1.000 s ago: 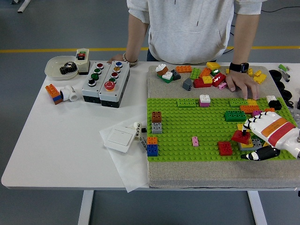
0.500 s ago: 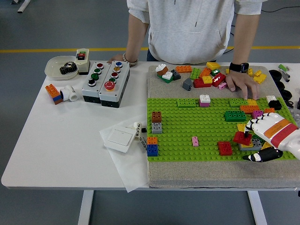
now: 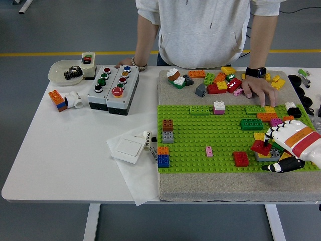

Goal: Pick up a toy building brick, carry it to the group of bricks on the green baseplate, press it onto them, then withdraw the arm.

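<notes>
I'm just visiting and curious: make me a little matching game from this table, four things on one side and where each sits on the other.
Things:
1. gear
2. blue brick
3. red brick
4. pink brick

Places:
A. near-left corner of the green baseplate
B. at the right robot hand
C. in the white bowl
D. alone, mid-baseplate

Pairs: 1-C, 2-A, 3-B, 4-D
</notes>
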